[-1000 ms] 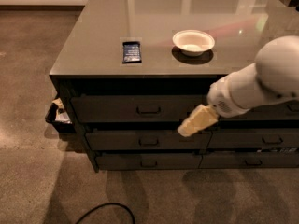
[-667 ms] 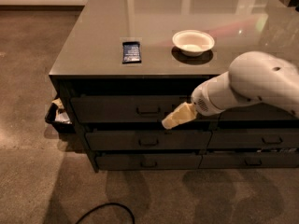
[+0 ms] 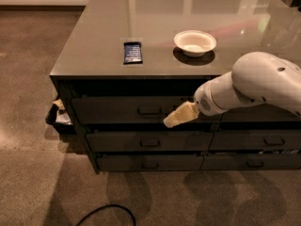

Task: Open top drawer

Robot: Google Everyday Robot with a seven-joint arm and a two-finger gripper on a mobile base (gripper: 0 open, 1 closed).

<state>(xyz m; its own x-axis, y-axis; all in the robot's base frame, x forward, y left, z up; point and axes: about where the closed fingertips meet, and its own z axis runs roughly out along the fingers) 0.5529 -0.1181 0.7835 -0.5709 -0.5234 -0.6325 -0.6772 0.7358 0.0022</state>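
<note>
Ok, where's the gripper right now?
Near the centre of the camera view, the gripper hangs in front of the top drawer, just right of its handle.

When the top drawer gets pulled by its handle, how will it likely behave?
Probably stiff and heavy: the top drawer looks wide and metal. Its small handle may offer little grip. The gripper sits close beside that handle.

Rounded white arm shell (image 3: 263, 81), dotted vent patch (image 3: 205, 103), yellowish tapered end effector (image 3: 168, 122) near top drawer (image 3: 108, 109) handle (image 3: 149, 111).
</note>
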